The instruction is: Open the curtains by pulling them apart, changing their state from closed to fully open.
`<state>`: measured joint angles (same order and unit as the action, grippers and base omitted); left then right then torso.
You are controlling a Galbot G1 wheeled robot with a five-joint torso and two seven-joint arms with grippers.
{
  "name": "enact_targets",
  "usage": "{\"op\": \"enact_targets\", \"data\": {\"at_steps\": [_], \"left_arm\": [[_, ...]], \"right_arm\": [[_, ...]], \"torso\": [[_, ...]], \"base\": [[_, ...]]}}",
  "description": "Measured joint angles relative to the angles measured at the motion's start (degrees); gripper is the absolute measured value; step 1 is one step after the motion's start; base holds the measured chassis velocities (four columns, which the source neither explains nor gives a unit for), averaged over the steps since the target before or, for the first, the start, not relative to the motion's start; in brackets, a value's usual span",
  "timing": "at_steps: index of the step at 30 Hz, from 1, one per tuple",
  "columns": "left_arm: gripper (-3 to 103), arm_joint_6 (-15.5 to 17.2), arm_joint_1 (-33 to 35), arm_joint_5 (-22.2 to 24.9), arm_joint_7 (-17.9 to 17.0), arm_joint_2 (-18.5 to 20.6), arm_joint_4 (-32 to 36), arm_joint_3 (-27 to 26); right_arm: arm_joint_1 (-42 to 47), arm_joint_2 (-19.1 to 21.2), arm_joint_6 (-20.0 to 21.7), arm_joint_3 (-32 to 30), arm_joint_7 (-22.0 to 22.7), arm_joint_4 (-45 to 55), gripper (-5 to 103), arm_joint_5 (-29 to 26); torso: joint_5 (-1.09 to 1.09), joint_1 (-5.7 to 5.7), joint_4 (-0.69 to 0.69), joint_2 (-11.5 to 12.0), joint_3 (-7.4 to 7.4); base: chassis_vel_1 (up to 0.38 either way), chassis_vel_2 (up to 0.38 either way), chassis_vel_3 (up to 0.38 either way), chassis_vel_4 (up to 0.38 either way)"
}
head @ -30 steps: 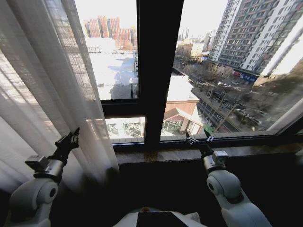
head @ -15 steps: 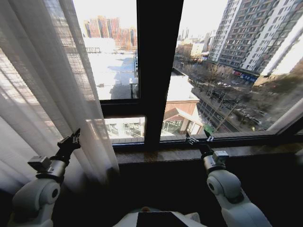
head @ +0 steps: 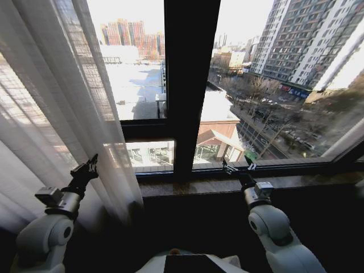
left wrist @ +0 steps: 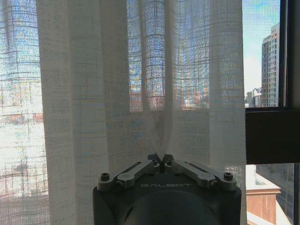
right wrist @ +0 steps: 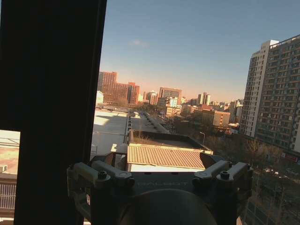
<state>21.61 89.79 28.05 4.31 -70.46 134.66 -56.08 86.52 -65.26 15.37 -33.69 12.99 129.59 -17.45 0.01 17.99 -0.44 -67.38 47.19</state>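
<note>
Left hand (head: 86, 169) at 8 o'clock pinches a fold of the curtains (head: 51, 114) – right hand (head: 238, 166) at 5 o'clock gapes wide, holding nothing.

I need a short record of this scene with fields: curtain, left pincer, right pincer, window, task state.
curtain: sheer panel gathered at the robot's left, covering the left part of the window
left pincer: shut on a curtain fold, low by the panel
right pincer: open, near the sill, not touching fabric
window: dark frame post in the middle; glass to its right uncovered, city visible
task state: left panel pulled aside; a strip of the right panel at the right edge
</note>
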Motion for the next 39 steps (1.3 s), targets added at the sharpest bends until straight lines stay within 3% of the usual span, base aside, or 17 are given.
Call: {"op": "enact_targets", "data": {"at_steps": [12,39], "left_arm": [[0,-0.24,0.50,-0.21,-0.06,-0.67,0.77,-0.25],[0,-0.50,2.38,-1.64,-0.13,-3.03,3.09,0.52]], "right_arm": [[0.03,0.02,0.01,0.08,0.15,0.13,100,0.01],[0.10,-0.15,-0.21,0.25,0.20,-0.02,100,-0.02]], "torso": [[-0.02,0.00,0.02,0.00,0.00],[0.00,0.01,0.00,0.00,0.00]], "base": [[0.170,0.172,-0.181,-0.173],[0.346,0.341,-0.347,-0.345]]}}
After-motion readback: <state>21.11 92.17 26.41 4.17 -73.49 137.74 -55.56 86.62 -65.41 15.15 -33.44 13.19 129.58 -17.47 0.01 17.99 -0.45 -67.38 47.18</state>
